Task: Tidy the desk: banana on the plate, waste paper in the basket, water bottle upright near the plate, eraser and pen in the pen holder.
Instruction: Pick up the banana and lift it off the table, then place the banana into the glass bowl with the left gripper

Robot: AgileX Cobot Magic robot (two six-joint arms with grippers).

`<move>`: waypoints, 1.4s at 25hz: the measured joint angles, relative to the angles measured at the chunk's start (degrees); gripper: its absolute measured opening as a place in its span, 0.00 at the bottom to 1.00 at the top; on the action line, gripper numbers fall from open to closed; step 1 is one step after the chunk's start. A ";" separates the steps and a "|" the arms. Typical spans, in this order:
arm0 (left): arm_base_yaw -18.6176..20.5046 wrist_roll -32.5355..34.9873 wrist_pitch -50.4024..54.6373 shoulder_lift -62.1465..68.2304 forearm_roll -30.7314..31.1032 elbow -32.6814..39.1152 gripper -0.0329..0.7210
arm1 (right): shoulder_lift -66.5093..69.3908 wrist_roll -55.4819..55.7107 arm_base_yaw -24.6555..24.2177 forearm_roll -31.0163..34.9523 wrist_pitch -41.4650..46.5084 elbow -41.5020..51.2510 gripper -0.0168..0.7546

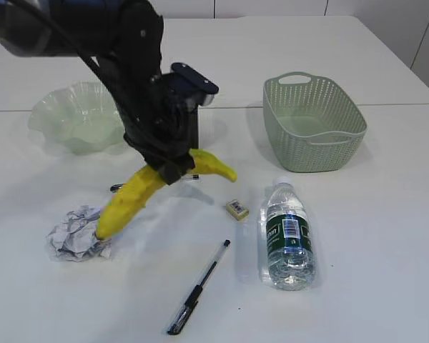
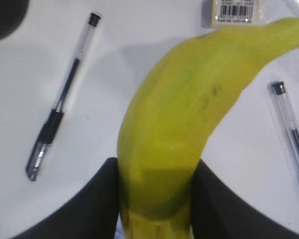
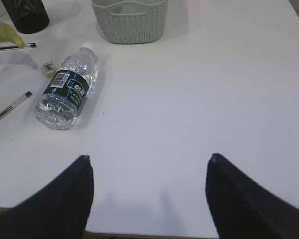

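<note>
Facing up: eraser [image 2: 232, 11] barcode label.

Left arm reaches in from upper left, wrist angled downward, left hand [image 1: 170, 166] closed on the banana [image 1: 139, 193], fingers [image 2: 92, 206] clamping both sides. Right hand [image 3: 148, 196] spread wide, holding nothing, poised above the table [image 3: 199, 99] near its edge.

Lab-like room: bare white tables [image 1: 386, 236], robot arm [image 1: 121, 43].
</note>
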 joint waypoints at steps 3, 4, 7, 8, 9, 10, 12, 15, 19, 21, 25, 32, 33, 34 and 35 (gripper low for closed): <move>0.59 -0.40 1.33 -0.81 1.16 -3.32 0.42 | 0.00 0.00 0.00 0.00 0.00 0.00 0.70; 1.10 -0.82 1.67 -1.06 1.16 -4.37 0.42 | 0.00 0.00 0.00 0.00 0.00 0.00 0.70; 3.56 -1.90 1.79 -1.06 1.16 -7.87 0.43 | 0.00 0.10 0.00 0.00 0.00 0.00 0.70; 4.86 -2.33 1.83 -1.06 1.16 -8.92 0.43 | 0.00 0.10 0.00 0.00 0.00 0.00 0.70; 6.36 -2.91 1.83 -1.06 1.16 -9.88 0.43 | 0.00 0.10 0.00 0.00 0.00 0.00 0.70; 7.74 -3.48 1.70 -1.06 1.04 -10.71 0.43 | 0.00 0.10 0.00 0.00 0.00 0.00 0.70; 11.39 -4.51 0.56 -1.06 -0.01 -11.75 0.43 | 0.00 0.10 0.00 0.00 0.00 0.00 0.70; 17.02 -5.38 -2.64 -1.06 -4.14 -12.18 0.43 | 0.00 0.10 0.00 0.00 0.00 0.00 0.70; 24.06 -5.60 -7.82 -1.06 -6.74 -12.41 0.43 | 0.00 0.10 0.00 0.00 0.00 0.00 0.70; 26.74 -5.72 -10.41 -1.06 -9.34 -13.40 0.43 | 0.00 0.10 0.00 0.00 0.00 0.00 0.70; 32.25 -5.72 -16.79 1.19 -20.27 -15.95 0.43 | 0.00 0.10 0.00 0.00 0.00 0.00 0.70; 34.07 -5.75 -29.17 6.86 -34.91 -16.06 0.43 | 0.00 0.10 0.00 0.00 0.00 0.00 0.70; 34.07 -5.75 -30.58 7.83 -36.85 -16.06 0.43 | 0.00 0.10 0.00 0.00 0.00 0.00 0.70; 34.07 -5.75 -31.73 8.86 -39.18 -16.06 0.43 | 0.00 0.10 0.00 0.00 0.00 0.00 0.70; 34.07 -5.75 -32.32 9.92 -41.29 -16.06 0.43 | 0.00 0.10 0.00 0.00 0.00 0.00 0.70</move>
